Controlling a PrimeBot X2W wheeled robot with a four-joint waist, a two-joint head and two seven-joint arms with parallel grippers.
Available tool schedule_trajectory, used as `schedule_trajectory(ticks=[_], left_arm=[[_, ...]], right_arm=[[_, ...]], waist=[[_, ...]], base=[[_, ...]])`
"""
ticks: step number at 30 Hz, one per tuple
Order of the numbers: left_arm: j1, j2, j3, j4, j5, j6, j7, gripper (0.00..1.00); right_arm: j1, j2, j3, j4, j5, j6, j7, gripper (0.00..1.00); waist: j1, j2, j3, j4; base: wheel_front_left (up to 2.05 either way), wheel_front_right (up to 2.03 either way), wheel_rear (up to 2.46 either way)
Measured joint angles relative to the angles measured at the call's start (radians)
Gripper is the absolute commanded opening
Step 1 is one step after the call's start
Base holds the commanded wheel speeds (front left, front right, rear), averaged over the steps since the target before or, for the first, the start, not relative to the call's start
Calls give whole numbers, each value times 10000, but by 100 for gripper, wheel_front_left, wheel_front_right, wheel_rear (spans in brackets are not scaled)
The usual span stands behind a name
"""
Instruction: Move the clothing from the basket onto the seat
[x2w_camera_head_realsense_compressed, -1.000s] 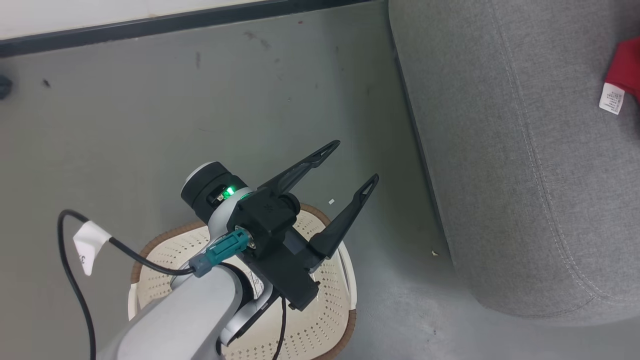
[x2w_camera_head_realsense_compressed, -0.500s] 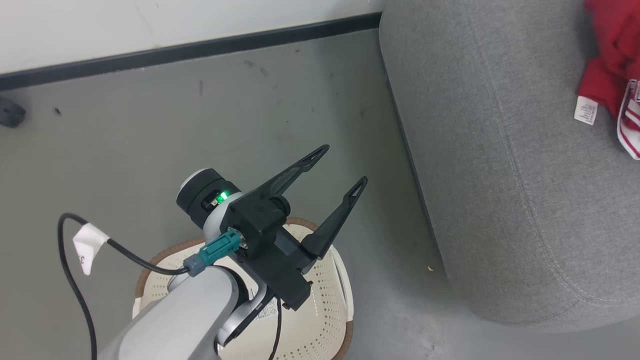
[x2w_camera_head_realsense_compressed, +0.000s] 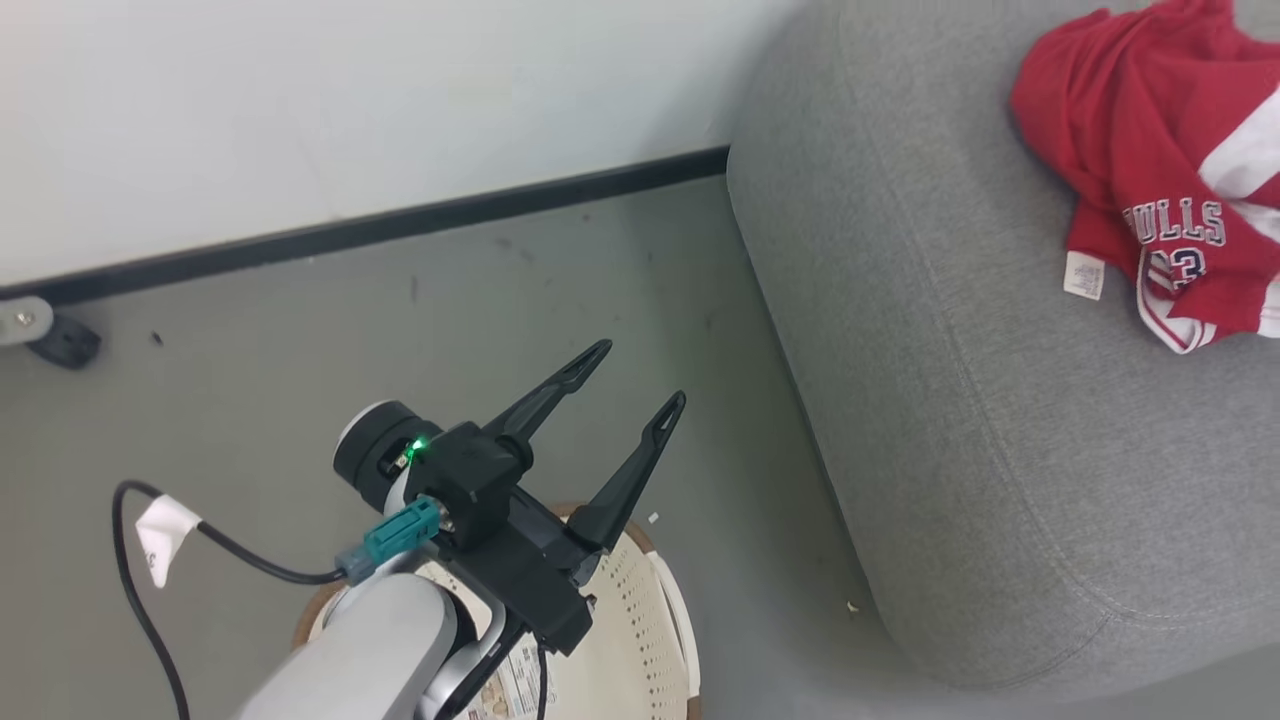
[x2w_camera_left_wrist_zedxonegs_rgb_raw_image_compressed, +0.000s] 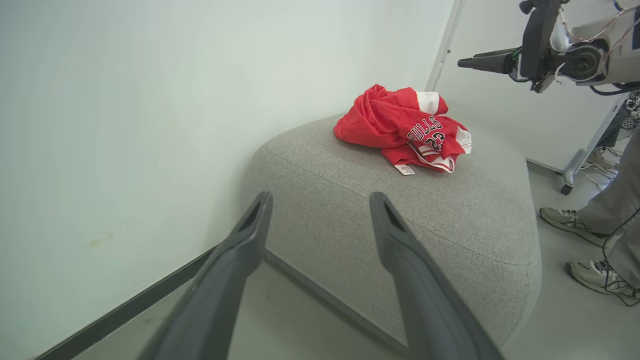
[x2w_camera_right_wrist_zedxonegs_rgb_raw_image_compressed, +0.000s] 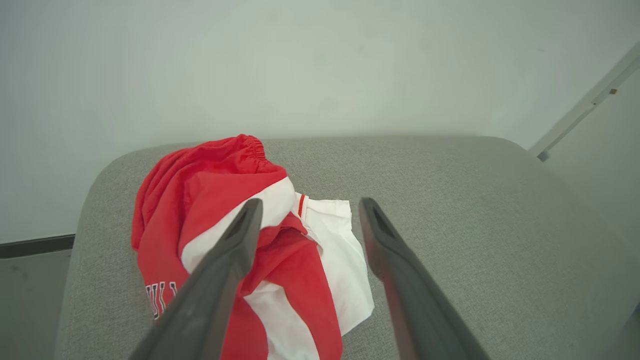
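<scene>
Your left gripper (x2w_camera_head_realsense_compressed: 642, 371): fingers apart, nothing between them, poised over the basket (x2w_camera_head_realsense_compressed: 650, 610), off the near corner of the seat (x2w_camera_head_realsense_compressed: 950, 450). The basket stands on the floor just beside the seat; the arm covers much of it.

Clothing (x2w_camera_head_realsense_compressed: 1150, 150): one red heap with white trim, "BULLS 23" print facing up and a white label at its edge. It lies on top of the seat, toward the seat's wall side.

Your right gripper (x2w_camera_right_wrist_zedxonegs_rgb_raw_image_compressed: 310, 202): fingers spread, empty, held up to the side of the heap and clear of the cloth.

A person's shoes (x2w_camera_left_wrist_zedxonegs_rgb_raw_image_compressed: 570, 222) are on the floor beside the seat, well apart from the clothing.
</scene>
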Motion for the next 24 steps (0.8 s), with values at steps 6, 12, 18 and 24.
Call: schedule_trajectory(ticks=[6, 12, 18, 24], left_arm=[[464, -56, 198, 230, -205, 88, -324, 100], [1047, -58, 591, 543, -474, 374, -587, 100], [1866, 21, 1112, 677, -844, 742, -738, 100], [2508, 102, 1555, 663, -1003, 1126, -788, 100]], right_arm=[[497, -17, -199, -290, 324, 100, -757, 100], [1273, 42, -384, -792, 585, 127, -1369, 100], [2680, 230, -562, -1749, 991, 142, -1557, 100], [4045, 353, -807, -2895, 1279, 180, -1645, 100]], waist=[[0, -1, -773, -30], [-1, -1, -1586, 1], [0, -1, -2524, 155], [0, -1, -3159, 453]], base=[[0, 0, 0], [0, 0, 0], [0, 0, 0], [0, 0, 0]])
